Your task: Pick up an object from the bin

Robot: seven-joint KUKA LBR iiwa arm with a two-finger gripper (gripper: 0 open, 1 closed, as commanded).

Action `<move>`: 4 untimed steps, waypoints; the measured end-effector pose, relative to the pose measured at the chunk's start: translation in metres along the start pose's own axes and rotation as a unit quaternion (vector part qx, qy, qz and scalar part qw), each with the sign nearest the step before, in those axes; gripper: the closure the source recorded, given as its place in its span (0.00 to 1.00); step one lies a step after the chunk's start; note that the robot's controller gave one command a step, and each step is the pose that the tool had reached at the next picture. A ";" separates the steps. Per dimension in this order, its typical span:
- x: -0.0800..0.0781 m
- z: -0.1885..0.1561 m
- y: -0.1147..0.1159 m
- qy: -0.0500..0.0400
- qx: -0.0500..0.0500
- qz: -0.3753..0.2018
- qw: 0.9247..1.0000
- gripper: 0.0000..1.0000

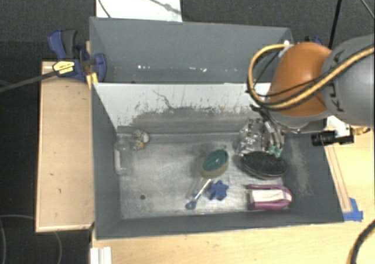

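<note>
Hovering near the bin's right wall, gripper over a black oval object, open or closed I can't tell.

Dark floor, perhaps carpet; black cable across it

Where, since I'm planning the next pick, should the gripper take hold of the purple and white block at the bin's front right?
Probably across its short width near the middle, coming straight down. The purple and white block lies flat, long side along the front wall, apart from the dark oval thing behind it, so both long sides look free.
</note>
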State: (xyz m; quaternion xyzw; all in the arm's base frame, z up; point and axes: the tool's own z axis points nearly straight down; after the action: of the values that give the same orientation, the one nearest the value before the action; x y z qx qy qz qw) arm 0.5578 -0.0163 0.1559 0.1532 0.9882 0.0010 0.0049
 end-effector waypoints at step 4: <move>0.034 0.084 0.145 0.001 -0.001 -0.298 0.955 0.00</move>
State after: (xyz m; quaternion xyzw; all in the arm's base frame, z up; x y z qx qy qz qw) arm 0.5699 0.1319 0.0722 -0.1479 0.9890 0.0010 0.0038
